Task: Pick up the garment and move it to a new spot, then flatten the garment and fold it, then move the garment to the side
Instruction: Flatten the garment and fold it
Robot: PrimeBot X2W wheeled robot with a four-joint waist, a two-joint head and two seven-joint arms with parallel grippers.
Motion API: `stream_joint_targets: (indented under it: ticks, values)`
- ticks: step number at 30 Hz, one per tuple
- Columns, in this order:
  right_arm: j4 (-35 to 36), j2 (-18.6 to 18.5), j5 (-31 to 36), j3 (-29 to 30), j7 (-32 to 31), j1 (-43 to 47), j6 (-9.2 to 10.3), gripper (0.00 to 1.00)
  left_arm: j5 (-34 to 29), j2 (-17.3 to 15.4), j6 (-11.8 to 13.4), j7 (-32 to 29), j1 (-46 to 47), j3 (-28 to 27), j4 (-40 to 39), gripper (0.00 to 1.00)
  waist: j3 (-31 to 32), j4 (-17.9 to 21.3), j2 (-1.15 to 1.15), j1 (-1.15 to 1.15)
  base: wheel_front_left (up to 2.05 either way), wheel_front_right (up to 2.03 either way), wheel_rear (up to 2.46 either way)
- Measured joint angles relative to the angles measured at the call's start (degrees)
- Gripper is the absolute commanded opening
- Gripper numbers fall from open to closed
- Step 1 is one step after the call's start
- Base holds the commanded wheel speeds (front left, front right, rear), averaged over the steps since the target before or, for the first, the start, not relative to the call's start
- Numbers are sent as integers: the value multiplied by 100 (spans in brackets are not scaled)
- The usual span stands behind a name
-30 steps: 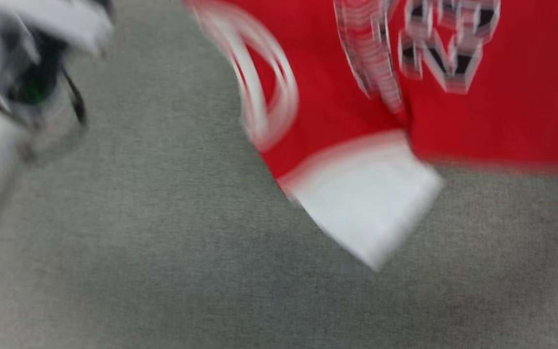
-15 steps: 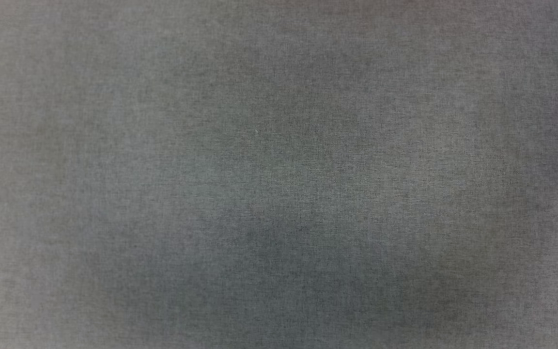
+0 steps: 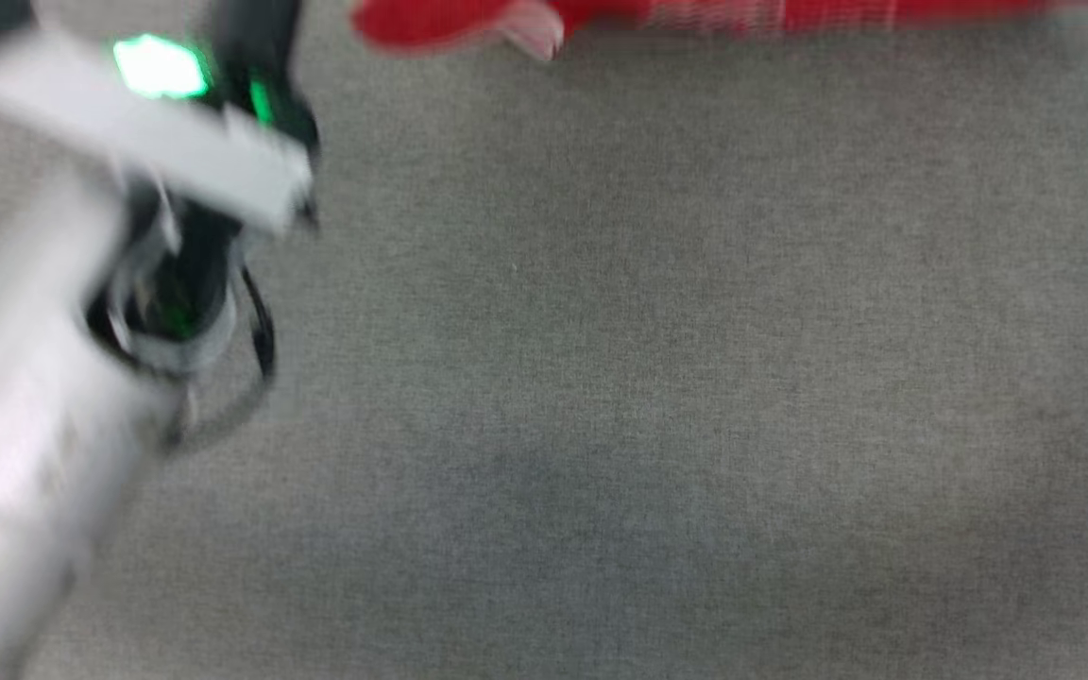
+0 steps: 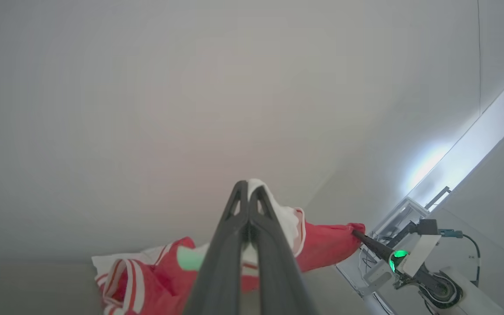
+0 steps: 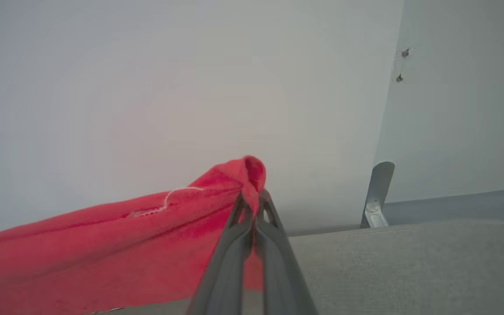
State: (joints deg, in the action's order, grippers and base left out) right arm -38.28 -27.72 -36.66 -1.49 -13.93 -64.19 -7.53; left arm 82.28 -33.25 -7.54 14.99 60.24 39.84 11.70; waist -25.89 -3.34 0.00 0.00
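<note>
The garment (image 5: 103, 245) stretches between both arms over the grey counter's (image 3: 601, 331) far side. The left gripper (image 4: 248, 186) is clamped on white cloth, and the right gripper (image 5: 252, 197) pinches a red fold.

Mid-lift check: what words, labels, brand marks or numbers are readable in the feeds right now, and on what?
No text can be read in any view.
The garment: red cloth, a white sleeve and striped trim show, no print or label.
Head view: the garment is a blurred strip at the top edge; nothing legible.
The left arm: a green light, no lettering readable.
</note>
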Motion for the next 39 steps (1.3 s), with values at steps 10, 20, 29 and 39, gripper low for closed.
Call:
stream_joint_targets:
  ticks: [10, 20, 29, 39]
  values:
    - [1841, -623, -1031, -219, -650, 2846, 1, 0, -216, -42, 1, 10, -2924, -658, -1534, 0, 342, 19, 0, 1, 0, 0, 0]
    - [3587, -531, -1225, 603, -1227, 4891, 1, 0, -521, -385, 1, 13, -4637, -739, -2695, 0, 618, 105, 0, 0, 0, 0, 0]
    - [4951, -120, -1165, 1501, -1873, 6256, 1, 0, -839, -623, 1, 14, -5819, -1115, -3437, 0, 758, 128, 0, 0, 0, 0, 0]
    - [5955, 287, -1141, 2149, -2351, 7063, 1, 0, -1168, -892, 1, 14, -6527, -1317, -4152, 0, 711, 131, 0, 0, 0, 0, 0]
